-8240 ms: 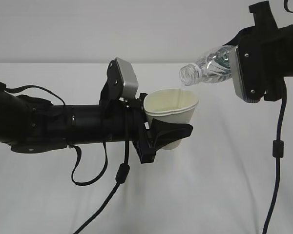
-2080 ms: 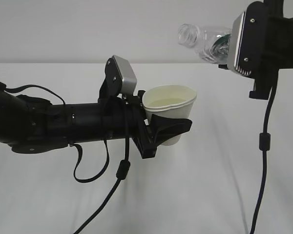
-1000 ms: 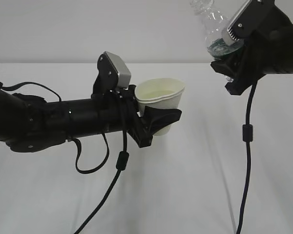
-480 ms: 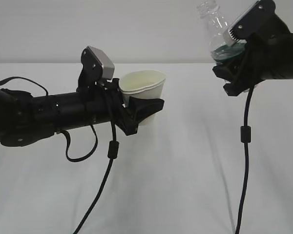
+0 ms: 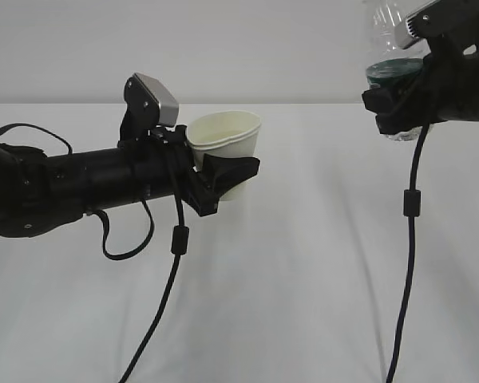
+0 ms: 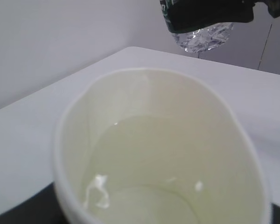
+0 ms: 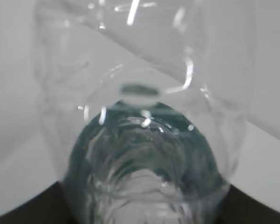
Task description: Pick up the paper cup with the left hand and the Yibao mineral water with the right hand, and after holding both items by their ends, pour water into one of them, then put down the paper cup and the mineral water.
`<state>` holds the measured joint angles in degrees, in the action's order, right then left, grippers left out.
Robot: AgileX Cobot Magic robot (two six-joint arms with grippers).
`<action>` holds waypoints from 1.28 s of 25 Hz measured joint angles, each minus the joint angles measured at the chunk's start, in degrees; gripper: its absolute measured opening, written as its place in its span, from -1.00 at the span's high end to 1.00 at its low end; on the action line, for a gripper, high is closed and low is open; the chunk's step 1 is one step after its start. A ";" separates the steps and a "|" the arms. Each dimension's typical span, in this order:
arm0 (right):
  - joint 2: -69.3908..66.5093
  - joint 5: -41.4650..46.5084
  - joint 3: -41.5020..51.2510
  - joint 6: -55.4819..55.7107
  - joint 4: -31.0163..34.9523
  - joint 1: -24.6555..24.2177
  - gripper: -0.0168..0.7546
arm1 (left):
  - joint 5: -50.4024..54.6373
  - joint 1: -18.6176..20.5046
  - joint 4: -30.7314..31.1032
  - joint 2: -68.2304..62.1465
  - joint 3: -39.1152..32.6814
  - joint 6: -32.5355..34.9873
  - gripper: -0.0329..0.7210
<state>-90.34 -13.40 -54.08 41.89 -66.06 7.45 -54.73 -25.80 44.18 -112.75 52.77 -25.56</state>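
Jaws of the left hand [image 5: 227,171] are squeezing the paper cup [image 5: 226,148] around its lower part, and the cup is sitting upright in the air above the counter [image 5: 303,263]. Jaws of the right hand [image 5: 395,104] are gripping the Yibao mineral water [image 5: 391,48] near its green band; the bottle is up and well to the right of the cup, neck pointing upward and cut off by the top edge. In the left wrist view the cup [image 6: 158,149] is holding a little water, and its rim is looking a bit squashed.

The pouring seems done, so the step in hand is likely setting both things down. Doing it well is meaning keeping the cup level while lowering it, going slowly so the water is not sloshing, and letting go only when its bottom is resting flat on the counter. The bottle should be coming down upright, well to the right of the cup, so nothing is getting bumped
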 joint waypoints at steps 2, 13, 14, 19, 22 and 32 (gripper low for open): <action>-0.64 -1.18 0.00 -2.25 3.40 0.00 0.04 | 0.00 0.00 0.00 0.00 0.00 0.00 -0.14; -3.79 -5.12 -0.04 -15.01 19.13 0.00 0.04 | 0.00 0.00 -0.09 0.00 0.00 0.02 -0.14; -3.91 -5.12 -0.04 -15.96 19.93 0.00 0.04 | 0.00 0.00 -0.09 0.00 0.00 0.02 -0.14; -4.54 -7.67 0.24 -20.84 26.30 -0.42 0.04 | 0.00 0.21 -1.01 0.00 0.00 0.25 -0.14; -4.54 -9.62 1.30 -23.60 30.46 -1.18 0.04 | 0.00 0.85 -1.14 0.00 0.00 0.24 -0.14; -4.54 -16.25 6.01 -34.23 46.02 -1.29 0.04 | 0.00 2.07 -1.79 0.00 0.00 0.24 -0.14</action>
<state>-94.88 -29.64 -48.07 7.66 -20.04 6.16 -54.73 -23.72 42.38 -112.75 52.77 -25.32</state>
